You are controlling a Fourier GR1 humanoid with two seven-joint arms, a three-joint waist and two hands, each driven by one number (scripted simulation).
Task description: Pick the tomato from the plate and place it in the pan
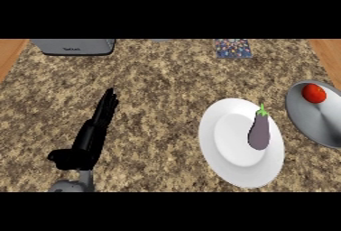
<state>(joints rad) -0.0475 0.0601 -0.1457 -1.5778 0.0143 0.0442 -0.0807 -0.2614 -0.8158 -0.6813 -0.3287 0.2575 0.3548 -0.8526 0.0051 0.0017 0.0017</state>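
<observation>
Tomato (314, 93): small, round, glossy red, with a pale highlight on top. It sits inside the pan (320, 126), in the pan's far part near the rim. The pan is grey metal, at the right edge of the desk (166, 81) and partly cut off by the view.

Plate (226, 153): white, round, just left of the pan. An eggplant (259, 131) lies on its right half, dark purple, with its green stem pointing far. The tomato and the eggplant are apart.

My left hand (90, 137) is at near left, released. The fingers are straight and together, pointing far, with the thumb sticking out to the left. It holds nothing and is well apart from the plate and the pan.

The desk top is brown speckled stone. A grey toaster (73, 46) is at the far left edge, and a patterned box (233, 48) is at far centre-right.
</observation>
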